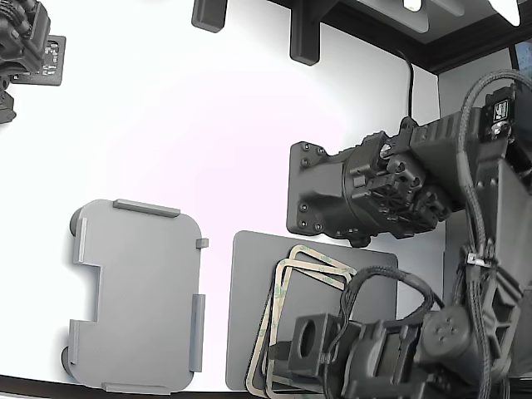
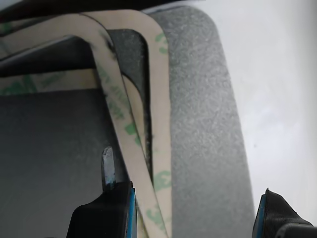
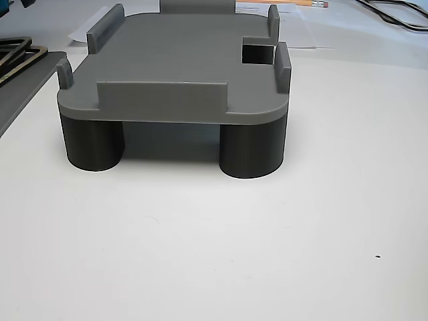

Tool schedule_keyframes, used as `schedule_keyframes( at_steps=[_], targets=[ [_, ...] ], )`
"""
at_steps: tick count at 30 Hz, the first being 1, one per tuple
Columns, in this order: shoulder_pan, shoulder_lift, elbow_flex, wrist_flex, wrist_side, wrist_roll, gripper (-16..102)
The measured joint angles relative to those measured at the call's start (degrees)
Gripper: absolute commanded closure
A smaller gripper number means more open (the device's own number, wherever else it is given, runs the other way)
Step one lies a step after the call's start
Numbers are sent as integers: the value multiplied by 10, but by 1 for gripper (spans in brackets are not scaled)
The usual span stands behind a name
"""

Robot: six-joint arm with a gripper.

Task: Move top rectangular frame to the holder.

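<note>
Several tan rectangular frames with green mottling lie fanned in a stack on a dark grey mat (image 1: pixel 245 283). The top rectangular frame (image 1: pixel 281 283) (image 2: pixel 119 114) lies skewed across the ones beneath. My gripper (image 1: pixel 283 353) (image 2: pixel 190 213) hangs low over one long side of the stack and is open. One fingertip (image 2: pixel 107 166) stands inside the frames' open centre, while the other finger (image 2: pixel 277 213) is outside, past the mat's edge. The holder (image 1: pixel 137 291) (image 3: pixel 174 73), a light grey tray with raised tabs and a stepped notch, stands bare at the exterior view's left on dark round legs.
My arm's dark base stands just beyond the mat at the exterior view's right. Cables (image 1: pixel 478 274) hang at the right edge. Black fixtures (image 1: pixel 303 37) stand at the table's far edge, and another dark device (image 1: pixel 25 41) sits at the top left.
</note>
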Motion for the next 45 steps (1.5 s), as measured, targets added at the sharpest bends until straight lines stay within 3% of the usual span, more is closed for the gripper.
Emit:
schedule_keyframes(
  at_steps=[8,19,22,24,29,32,35,39,45],
  targets=[
    [22,-99,-76,27,-11,-17,-14],
    [58,-74,-41,-12,-9,-56,-14],
    [59,-57,-14,-34,-13,-67,1],
    [59,-48,-2,-44,-11,-70,4],
    [59,-47,0,-44,-5,-80,-11],
    [53,-53,0,-45,-4,-87,-12],
    [47,-58,0,-50,-4,-96,-3],
    [35,-62,0,-66,-8,-107,-1],
    [19,-66,7,-79,-14,-123,16]
  ],
)
